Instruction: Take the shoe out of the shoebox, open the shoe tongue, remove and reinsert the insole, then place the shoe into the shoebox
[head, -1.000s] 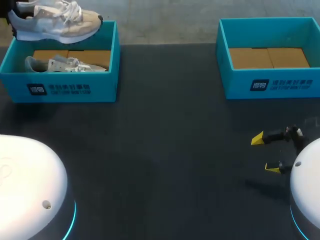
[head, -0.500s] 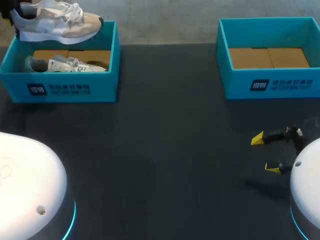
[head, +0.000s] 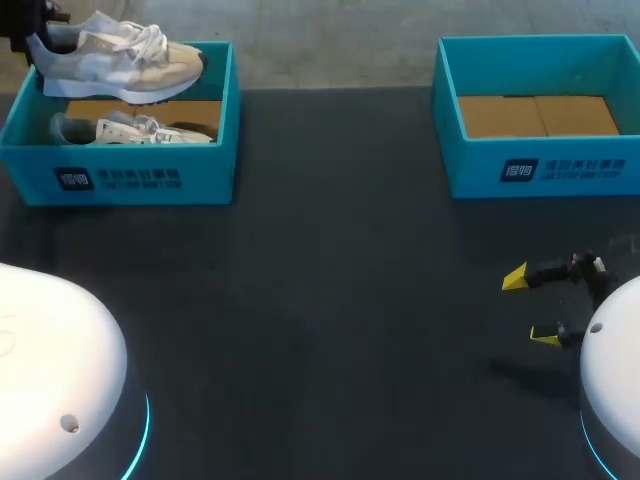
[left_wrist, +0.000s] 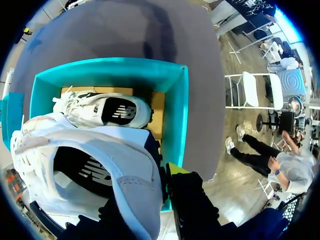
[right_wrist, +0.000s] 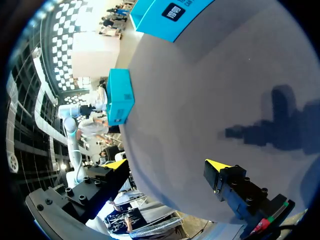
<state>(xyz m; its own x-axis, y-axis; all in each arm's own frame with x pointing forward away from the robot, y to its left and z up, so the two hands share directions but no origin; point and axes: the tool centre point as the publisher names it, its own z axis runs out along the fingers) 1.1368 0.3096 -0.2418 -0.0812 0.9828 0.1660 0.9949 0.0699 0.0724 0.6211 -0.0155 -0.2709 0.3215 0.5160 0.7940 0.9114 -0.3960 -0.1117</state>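
**A:** Where's the shoe?

**B:** The shoe (head: 115, 60) hangs in the air at about ten o'clock, over the far rim of the left shoebox (head: 130, 182), with its toe toward three o'clock. The left claw (left_wrist: 161, 174) has it by the heel. One yellow tip presses the outside of the heel. The other is hidden, and I'd judge it sits inside the collar, so the claw is clamped on the shoe.

**A:** How will it handle?

**B:** Light, I'd say. The upper looks soft and would crumple, while the sole and heel cup look stiff. The heel is the sound place to hold, which leaves the laces and tongue free. The insole shows. I expect it's thin and floppy.

**A:** Count things for me.

**B:** Two shoes: the lifted one, and a second shoe (head: 130, 130) standing upright on the left shoebox's cardboard floor. Two boxes: the right shoebox (head: 545, 172) stands at two o'clock and shows only bare cardboard. Two claws: the right claw (head: 530, 307) sits at four o'clock over the dark surface (head: 330, 300), fingers spread, nothing between them.
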